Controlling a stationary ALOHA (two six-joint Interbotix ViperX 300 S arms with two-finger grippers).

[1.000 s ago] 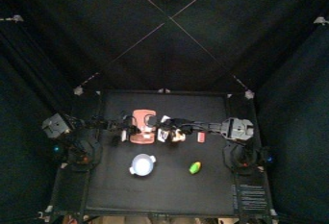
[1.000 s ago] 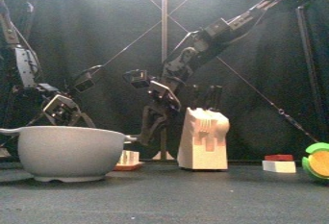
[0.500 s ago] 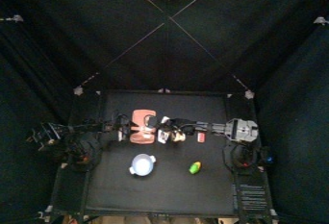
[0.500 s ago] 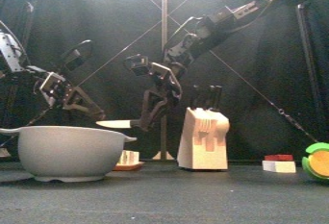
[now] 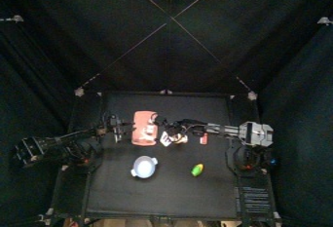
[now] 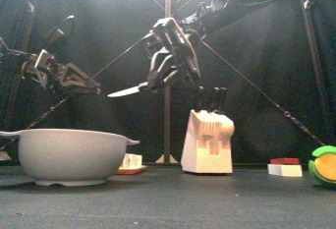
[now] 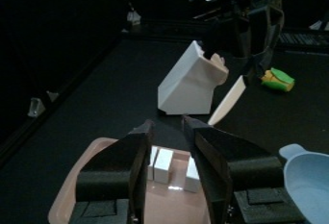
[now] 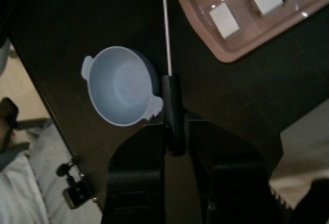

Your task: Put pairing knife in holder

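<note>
Front view shows your right gripper (image 6: 168, 58) clamped on the knife (image 6: 137, 87), lifted well above the board so the blade can tip toward the holder (image 6: 207, 142); left gripper (image 7: 166, 136) hangs open over the board (image 7: 90, 175)

Top straight down, far; front level, near; wrists close; all share bowl (image 6: 73, 154)

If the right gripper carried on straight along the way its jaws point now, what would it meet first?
Judging by its wrist view, the right gripper, shut on the knife, points down past the white bowl and the salmon board; probably bare table first, though depth is unclear.
</note>
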